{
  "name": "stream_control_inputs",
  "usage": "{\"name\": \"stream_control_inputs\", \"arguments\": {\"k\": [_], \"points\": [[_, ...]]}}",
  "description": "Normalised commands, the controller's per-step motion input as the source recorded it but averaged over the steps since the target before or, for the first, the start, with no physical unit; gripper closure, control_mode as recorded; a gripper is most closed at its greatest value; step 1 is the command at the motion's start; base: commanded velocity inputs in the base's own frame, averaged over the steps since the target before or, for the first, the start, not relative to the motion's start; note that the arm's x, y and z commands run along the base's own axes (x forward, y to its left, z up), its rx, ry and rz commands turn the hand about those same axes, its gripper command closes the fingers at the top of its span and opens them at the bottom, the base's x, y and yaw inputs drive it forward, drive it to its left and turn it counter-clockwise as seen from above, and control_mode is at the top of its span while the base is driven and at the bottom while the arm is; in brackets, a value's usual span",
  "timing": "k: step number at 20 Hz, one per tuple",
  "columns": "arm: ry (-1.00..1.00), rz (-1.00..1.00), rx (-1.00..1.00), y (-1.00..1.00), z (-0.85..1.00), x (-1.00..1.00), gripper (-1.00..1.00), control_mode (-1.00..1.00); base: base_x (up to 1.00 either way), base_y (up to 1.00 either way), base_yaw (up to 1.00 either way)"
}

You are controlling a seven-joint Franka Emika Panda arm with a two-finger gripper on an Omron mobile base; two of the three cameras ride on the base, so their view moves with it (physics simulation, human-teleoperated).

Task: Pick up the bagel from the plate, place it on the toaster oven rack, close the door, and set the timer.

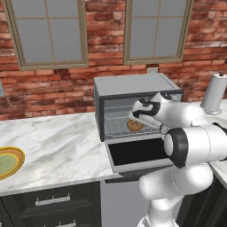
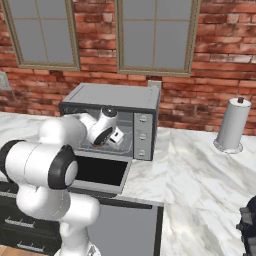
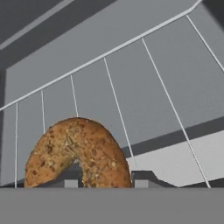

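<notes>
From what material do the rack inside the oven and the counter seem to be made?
The toaster oven rack looks like thin silver metal wire: straight pale bars with gaps. The counter looks like polished marble, white with grey veins, though it may be imitation.

Bagel (image 3: 78,151) flat on the toaster oven rack (image 3: 144,87), between the claw's (image 3: 103,179) 2 fingertips (image 3: 70,178).

bagel (image 1: 135,125) on toaster oven rack (image 1: 116,127), door (image 1: 138,153) down in front, plate (image 1: 9,162) far left
</notes>
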Motion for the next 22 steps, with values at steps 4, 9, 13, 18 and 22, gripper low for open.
{"name": "stream_control_inputs", "arguments": {"k": [4, 9, 13, 18, 22], "points": [[0.04, 0.00, -0.03, -0.08, -0.29, 0.00, -1.00, -1.00, 0.00, 0.00, 0.00], [0.00, -0.01, -0.01, -0.32, 0.02, -0.20, -1.00, -1.00, 0.00, 0.00, 0.00], [-0.04, 0.00, 0.00, -0.21, 0.39, -0.24, -1.00, -1.00, 0.00, 0.00, 0.00], [-0.08, 0.00, 0.00, -0.12, 0.60, -0.36, -1.00, -1.00, 0.00, 0.00, 0.00], [-0.01, 0.00, -0.01, -0.01, 0.19, -0.93, -1.00, -1.00, 0.00, 0.00, 0.00]]}}
